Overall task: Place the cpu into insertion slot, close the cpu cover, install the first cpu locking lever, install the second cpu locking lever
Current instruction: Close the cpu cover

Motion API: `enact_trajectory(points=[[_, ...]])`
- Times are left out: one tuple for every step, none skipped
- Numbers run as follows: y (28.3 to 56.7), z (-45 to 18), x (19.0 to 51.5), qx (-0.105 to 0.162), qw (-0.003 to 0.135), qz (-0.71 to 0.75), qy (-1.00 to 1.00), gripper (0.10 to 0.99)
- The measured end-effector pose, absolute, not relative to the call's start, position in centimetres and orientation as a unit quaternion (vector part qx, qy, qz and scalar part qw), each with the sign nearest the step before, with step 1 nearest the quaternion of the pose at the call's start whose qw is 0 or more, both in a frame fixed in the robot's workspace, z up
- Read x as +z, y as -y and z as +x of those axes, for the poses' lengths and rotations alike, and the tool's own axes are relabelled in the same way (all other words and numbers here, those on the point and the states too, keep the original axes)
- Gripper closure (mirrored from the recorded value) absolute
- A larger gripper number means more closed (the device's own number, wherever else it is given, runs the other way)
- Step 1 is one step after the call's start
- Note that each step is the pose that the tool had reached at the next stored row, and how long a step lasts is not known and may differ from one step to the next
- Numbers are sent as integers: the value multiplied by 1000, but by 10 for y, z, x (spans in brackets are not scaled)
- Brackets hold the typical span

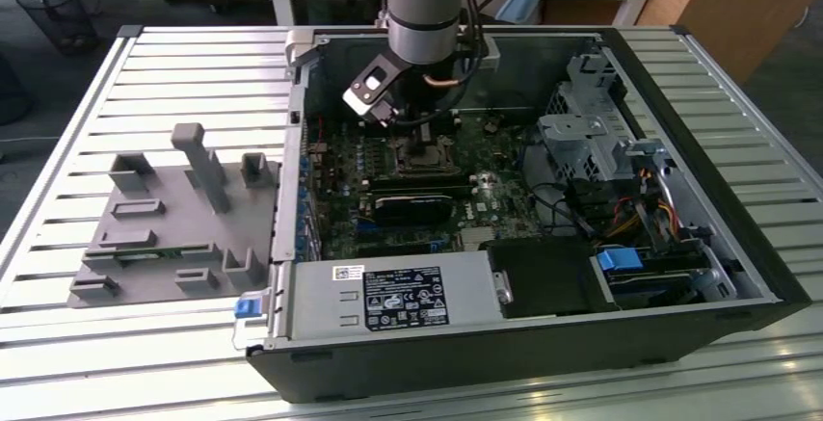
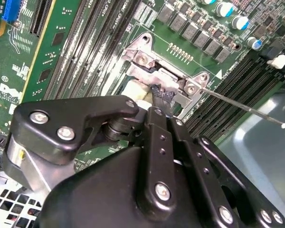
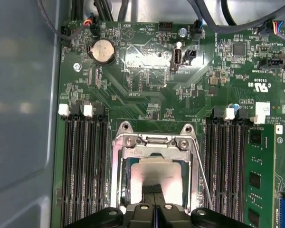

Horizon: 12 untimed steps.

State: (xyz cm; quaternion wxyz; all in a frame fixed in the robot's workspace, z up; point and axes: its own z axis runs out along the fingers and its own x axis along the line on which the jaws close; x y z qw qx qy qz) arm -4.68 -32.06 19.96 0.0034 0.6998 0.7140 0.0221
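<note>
Cpu (image 3: 156,173) lies flat in the insertion slot (image 1: 419,160), its dull metal top showing through the window of the cover (image 3: 118,175). The cover looks folded down around the cpu. The gripper (image 3: 153,189) hangs right over it. Its two dark fingertips are pressed together with nothing between them, and they reach the cpu's top near the cover's edge. In the second wrist view the gripper (image 2: 162,97) points down at the same spot.

Just beside the cover, a thin lever (image 2: 242,107) slants up off the board, with its free end over the memory slots (image 3: 225,166). In the first wrist view this lever (image 3: 203,180) runs along one side of the cover. More black memory slots run along the cover's other side. Past the cover, toward the board's far edge, a round coin battery (image 3: 103,51) sits near the board's corner.

In the exterior view the arm (image 1: 425,7) comes down from above into the open case (image 1: 720,199). The slot sits around the middle of the board, nearer the case's far wall. A labelled power supply (image 1: 385,296) fills the case's near edge. The case lies on a slatted table (image 1: 193,55). A grey fixture (image 1: 168,228) stands beside it toward the exterior view's left.
</note>
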Motion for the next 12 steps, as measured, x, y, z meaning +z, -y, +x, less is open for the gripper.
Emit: enact_trajectory(points=[[321, -45, 200, 22, 3, 700, -714, 965], [321, -45, 200, 22, 3, 700, -714, 965], [321, -44, 200, 22, 4, 700, -714, 965], [321, -44, 201, 22, 3, 700, -714, 965], [321, -44, 202, 22, 4, 700, -714, 965], [321, -44, 204, 22, 3, 700, -714, 965], [321, -44, 207, 22, 3, 700, -714, 965], [321, -44, 209, 22, 4, 700, -714, 965], [321, -44, 209, 22, 3, 700, -714, 965], [321, -44, 209, 22, 3, 700, -714, 965], [321, -43, 209, 22, 3, 700, -714, 965], [321, -43, 209, 22, 3, 700, -714, 965]])
